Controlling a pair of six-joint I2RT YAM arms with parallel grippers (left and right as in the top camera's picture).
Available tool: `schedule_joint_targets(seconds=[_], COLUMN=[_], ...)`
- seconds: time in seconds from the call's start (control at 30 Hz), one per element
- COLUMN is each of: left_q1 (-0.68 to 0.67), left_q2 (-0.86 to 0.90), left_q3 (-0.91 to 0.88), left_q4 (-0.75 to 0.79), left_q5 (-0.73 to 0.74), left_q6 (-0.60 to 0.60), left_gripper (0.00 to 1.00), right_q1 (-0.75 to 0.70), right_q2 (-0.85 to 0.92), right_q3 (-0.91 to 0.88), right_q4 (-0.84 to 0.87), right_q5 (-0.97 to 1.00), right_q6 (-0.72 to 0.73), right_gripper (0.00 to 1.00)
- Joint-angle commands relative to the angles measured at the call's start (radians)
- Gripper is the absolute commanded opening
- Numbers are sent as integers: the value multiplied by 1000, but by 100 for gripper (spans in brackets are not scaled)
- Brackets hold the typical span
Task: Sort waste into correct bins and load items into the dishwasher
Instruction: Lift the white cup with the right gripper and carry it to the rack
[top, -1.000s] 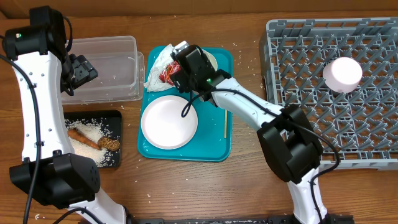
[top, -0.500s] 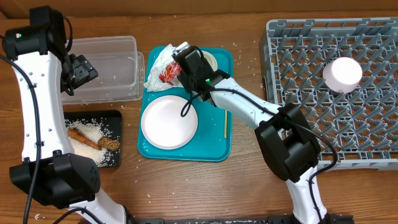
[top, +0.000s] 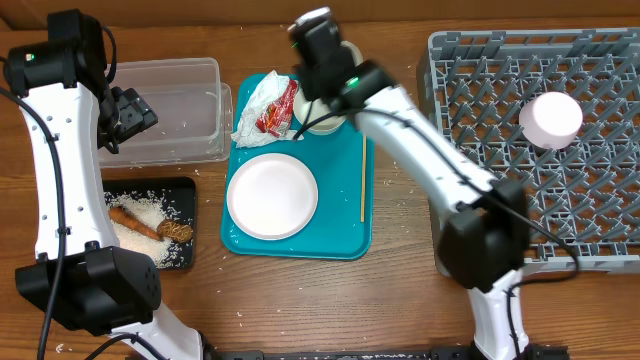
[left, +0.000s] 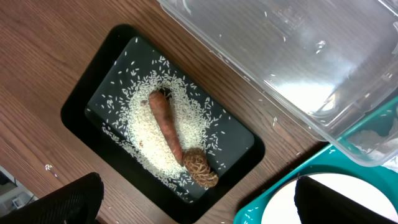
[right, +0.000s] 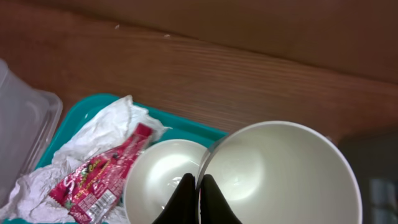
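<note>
My right gripper (right: 198, 184) is shut on the rim of a white bowl (right: 280, 174), held up over the back of the teal tray (top: 350, 235). A second white bowl (right: 158, 174) sits on the tray below it, beside the red-and-white wrapper (right: 102, 180) and the crumpled napkin (right: 99, 134). The large white plate (top: 272, 195) and the thin wooden stick (top: 362, 185) also lie on the tray. My left gripper (left: 196, 205) hangs open over the black tray (left: 81, 102), which holds rice (left: 146, 134), a carrot stick (left: 166, 127) and a brown lump (left: 200, 168).
The clear tub (top: 170, 110) stands at the back left, next to the teal tray. The grey dish rack (top: 600, 200) fills the right side, with a small white cup (top: 550, 118) upside down in it. Loose rice grains dot the wood.
The right gripper shut on the bowl's rim and rose with it toward the table's back edge. The left arm has not moved.
</note>
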Motion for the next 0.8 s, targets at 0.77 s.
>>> schedule_joint_targets(seconds=[0.77], left_q1=[-6], left_q2=[-17], left_q3=[16], left_q4=[-1], left_q5=[1], left_q6=[4], left_gripper=[100], right_q1=[-1181], right_q2=[-271], right_q3=[-315], right_q4=[-399], right_q5=[-1602], right_q6=[-151], right_gripper=[4])
